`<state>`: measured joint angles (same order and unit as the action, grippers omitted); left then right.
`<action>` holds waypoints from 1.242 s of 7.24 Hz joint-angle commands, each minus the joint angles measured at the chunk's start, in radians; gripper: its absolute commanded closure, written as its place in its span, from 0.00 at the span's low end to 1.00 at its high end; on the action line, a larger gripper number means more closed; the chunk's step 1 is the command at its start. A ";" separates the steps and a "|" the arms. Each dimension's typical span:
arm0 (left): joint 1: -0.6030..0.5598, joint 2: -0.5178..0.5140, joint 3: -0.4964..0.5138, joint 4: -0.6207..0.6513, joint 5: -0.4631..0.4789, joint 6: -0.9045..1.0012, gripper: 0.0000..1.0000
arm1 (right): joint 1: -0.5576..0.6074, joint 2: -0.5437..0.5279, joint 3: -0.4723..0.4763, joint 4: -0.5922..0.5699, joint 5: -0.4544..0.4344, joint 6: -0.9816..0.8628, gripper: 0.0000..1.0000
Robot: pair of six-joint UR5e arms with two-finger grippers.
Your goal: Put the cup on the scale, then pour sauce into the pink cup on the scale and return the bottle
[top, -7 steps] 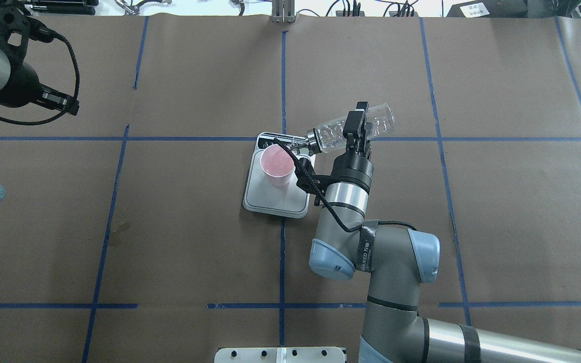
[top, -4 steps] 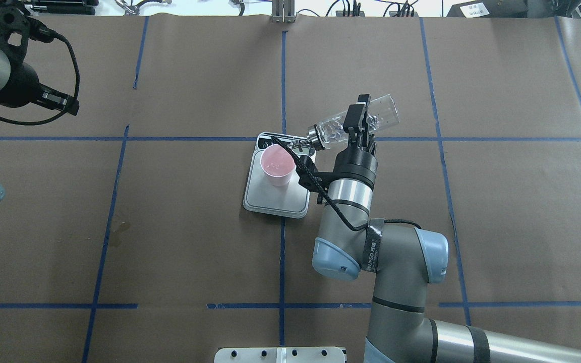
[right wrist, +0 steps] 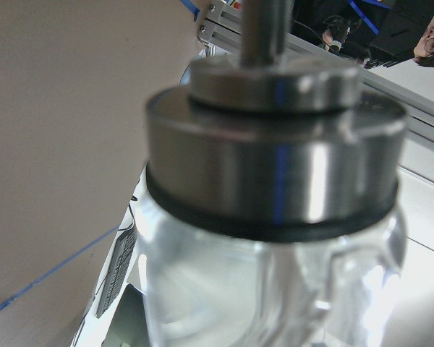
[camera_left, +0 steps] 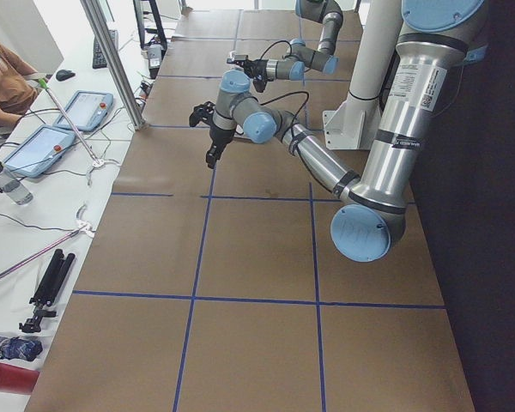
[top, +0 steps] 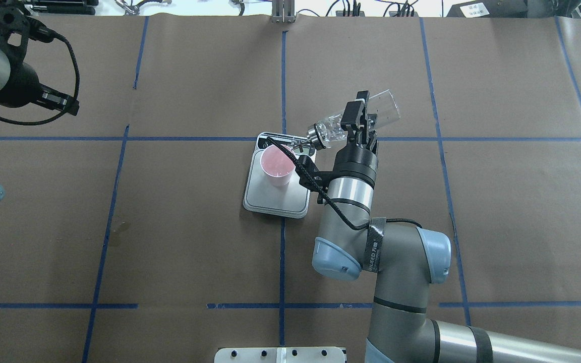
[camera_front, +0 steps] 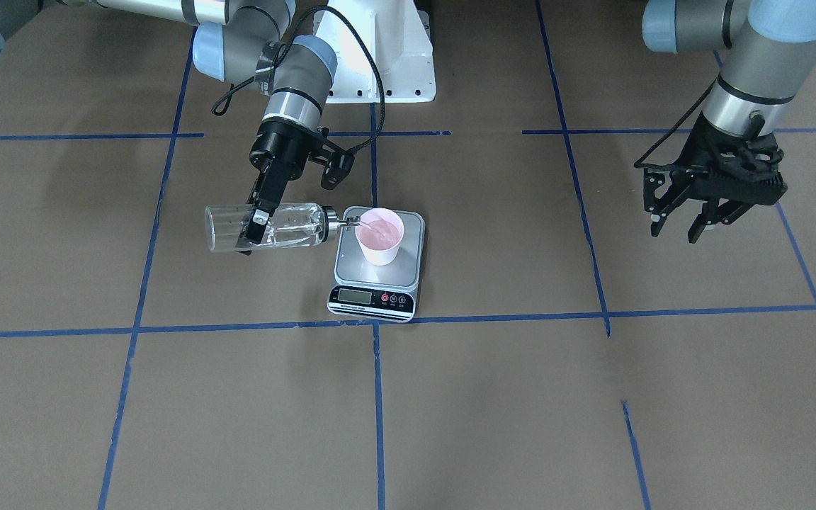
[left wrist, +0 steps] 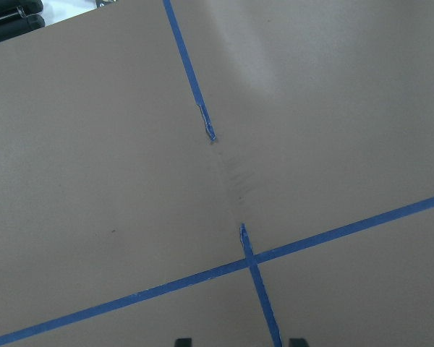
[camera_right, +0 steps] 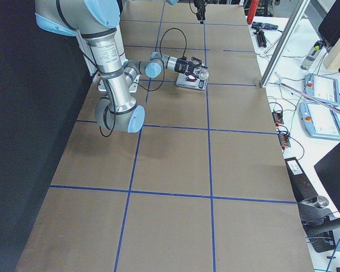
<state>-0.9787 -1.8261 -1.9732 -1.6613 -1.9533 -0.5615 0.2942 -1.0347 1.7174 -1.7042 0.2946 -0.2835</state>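
Note:
The pink cup [camera_front: 380, 237] [top: 277, 165] stands on the silver scale [camera_front: 408, 273] [top: 275, 201] with liquid in it. My right gripper [camera_front: 256, 227] [top: 358, 118] is shut on the clear glass bottle [camera_front: 287, 227] [top: 384, 108], held tipped on its side with the metal spout [camera_front: 348, 223] [top: 303, 143] over the cup's rim; a thin stream runs into the cup. The metal collar fills the right wrist view [right wrist: 275, 166]. My left gripper [camera_front: 684, 223] [top: 61, 101] hangs open and empty, far off to the side above the table.
Brown paper with blue tape lines [camera_front: 380, 322] covers the table [camera_front: 521, 397]. The robot's white base [camera_front: 394, 64] stands at the near edge. Operator tablets and tools [camera_left: 60, 120] lie beyond the table's far side.
My right gripper has tipped the bottle more steeply toward the cup, its base rising and swinging slightly back. The left arm has not moved.

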 commanded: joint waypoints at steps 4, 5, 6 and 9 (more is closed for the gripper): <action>0.000 0.002 0.000 0.000 -0.001 0.000 0.45 | 0.002 -0.014 0.030 0.000 0.000 -0.008 1.00; 0.000 0.002 0.000 0.000 -0.001 0.000 0.45 | 0.003 -0.016 0.030 0.000 0.000 -0.008 1.00; 0.000 0.008 0.000 0.000 -0.001 0.000 0.45 | 0.002 -0.018 0.030 0.000 0.000 -0.008 1.00; 0.002 0.008 0.004 -0.002 -0.001 0.000 0.45 | 0.002 -0.019 0.040 0.006 0.011 0.014 1.00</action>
<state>-0.9782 -1.8183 -1.9710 -1.6616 -1.9543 -0.5614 0.2962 -1.0515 1.7502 -1.6999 0.2994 -0.2776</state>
